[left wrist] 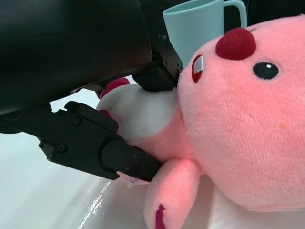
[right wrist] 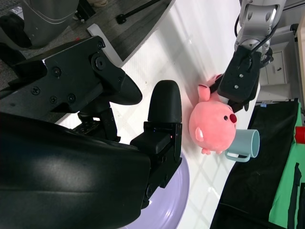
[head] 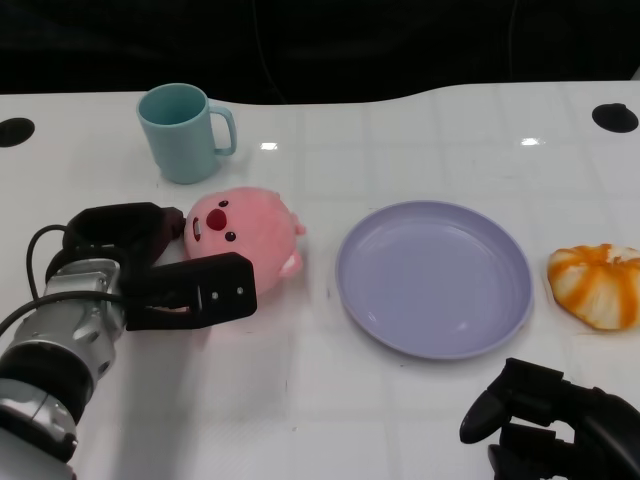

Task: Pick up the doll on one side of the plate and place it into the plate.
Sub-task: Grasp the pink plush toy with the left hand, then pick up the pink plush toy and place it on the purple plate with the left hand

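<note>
Head view: the pink doll [head: 245,232] lies on the white table [head: 300,400], just left of the purple plate [head: 433,277] and in front of the light blue mug [head: 184,131]. The left hand [head: 170,270] closes around the doll from the robot's side, fingers on both flanks. An orange-and-white plush [head: 597,283] lies to the right of the plate. The right hand [head: 550,420] hovers near the table's front edge, fingers curled in and holding nothing.

Left wrist view: black fingers [left wrist: 124,160] press into the doll's [left wrist: 238,124] white belly and pink body; the mug [left wrist: 200,24] stands behind it.

Right wrist view: the left hand [right wrist: 240,78] grips the doll [right wrist: 214,121] beside the mug [right wrist: 244,144]; the plate's rim [right wrist: 174,210] shows beneath the right hand [right wrist: 138,138].
</note>
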{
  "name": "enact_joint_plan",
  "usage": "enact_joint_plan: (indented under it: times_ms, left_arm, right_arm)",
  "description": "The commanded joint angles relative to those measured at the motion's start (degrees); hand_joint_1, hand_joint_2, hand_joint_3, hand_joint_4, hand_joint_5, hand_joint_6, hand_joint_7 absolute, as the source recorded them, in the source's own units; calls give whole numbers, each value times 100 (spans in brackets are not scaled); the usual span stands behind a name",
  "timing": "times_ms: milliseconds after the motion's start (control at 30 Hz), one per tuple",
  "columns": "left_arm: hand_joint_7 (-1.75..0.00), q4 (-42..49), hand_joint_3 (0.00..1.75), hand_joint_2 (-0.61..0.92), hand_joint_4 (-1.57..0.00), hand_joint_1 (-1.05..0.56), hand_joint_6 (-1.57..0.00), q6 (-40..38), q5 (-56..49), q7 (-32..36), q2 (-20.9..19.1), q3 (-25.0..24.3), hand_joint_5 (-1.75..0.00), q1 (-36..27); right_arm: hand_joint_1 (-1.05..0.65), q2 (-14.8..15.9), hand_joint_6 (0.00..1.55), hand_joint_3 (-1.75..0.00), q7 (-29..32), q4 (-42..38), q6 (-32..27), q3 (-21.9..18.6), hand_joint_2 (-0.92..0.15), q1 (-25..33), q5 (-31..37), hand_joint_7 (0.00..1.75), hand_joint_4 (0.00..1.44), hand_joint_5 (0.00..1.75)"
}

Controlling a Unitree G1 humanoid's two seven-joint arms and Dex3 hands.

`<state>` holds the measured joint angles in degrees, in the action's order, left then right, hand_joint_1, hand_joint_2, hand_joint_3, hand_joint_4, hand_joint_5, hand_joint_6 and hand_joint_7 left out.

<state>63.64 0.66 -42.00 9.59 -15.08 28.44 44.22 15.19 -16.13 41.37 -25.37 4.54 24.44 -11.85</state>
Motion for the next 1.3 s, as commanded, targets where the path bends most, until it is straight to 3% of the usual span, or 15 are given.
enact_joint_plan:
  times_ms: [33,67,233,367,400,467,767,833,900,967,1100,1300]
  left_arm:
    - [-98,225,33,92,-65,-31,-77,-28,-63,119,29,156,-163,-221]
    - [-101,236,35,92,-65,-30,-74,-20,-53,232,35,161,-164,-237]
    - [-166,238,33,92,-80,-30,-57,254,-10,1034,2,143,-174,-401]
    - [-150,275,27,92,-84,-31,-63,456,5,1528,-25,116,-175,-476]
    - [-165,262,27,92,-87,-28,-61,506,19,1662,-37,93,-175,-504]
    - [-172,211,29,92,-88,-26,-62,615,93,1775,-73,22,-175,-547]
    - [-175,-160,30,85,-89,-19,-64,988,322,1555,-370,-137,-175,-567]
    - [-175,-327,36,85,-88,-18,-63,953,521,1373,-367,-317,-175,-566]
    - [-175,-493,73,67,-88,-18,-65,931,666,1248,-372,-456,-175,-571]
    - [-175,-662,89,59,-89,-17,-66,1028,716,1245,-418,-532,-175,-599]
    - [-175,-1057,95,57,-92,-19,-70,1045,729,1162,-506,-597,-175,-690]
    - [-175,-1943,91,58,-92,-17,-71,647,968,737,-415,-920,-175,-949]
  right_arm:
    - [-9,35,50,-108,13,71,-54,-43,-64,27,-46,142,65,175]
    - [-10,32,50,-108,20,80,-78,-47,-64,26,-52,142,65,175]
    - [-11,62,50,-108,-17,47,-14,-41,-64,16,-12,142,66,175]
    - [-11,60,50,-108,-13,36,11,-8,-63,9,32,143,66,175]
    - [-11,47,51,-109,-3,36,7,4,-63,14,33,143,66,175]
    - [-10,11,51,-109,21,37,1,20,-63,34,20,143,67,175]
    - [-10,-20,50,-110,126,133,-123,65,-63,25,-1,143,66,175]
    - [-10,-45,50,-110,144,108,-126,60,-63,3,-31,143,66,175]
    - [-9,-71,50,-110,168,84,-171,55,-63,-19,-57,143,65,175]
    - [-9,-78,50,-109,170,62,-173,65,-64,-34,-39,143,65,175]
    - [-8,-63,50,-109,160,56,-157,79,-64,-45,-8,143,65,175]
    - [-9,-49,50,-108,139,59,-130,27,-65,-14,-49,143,66,175]
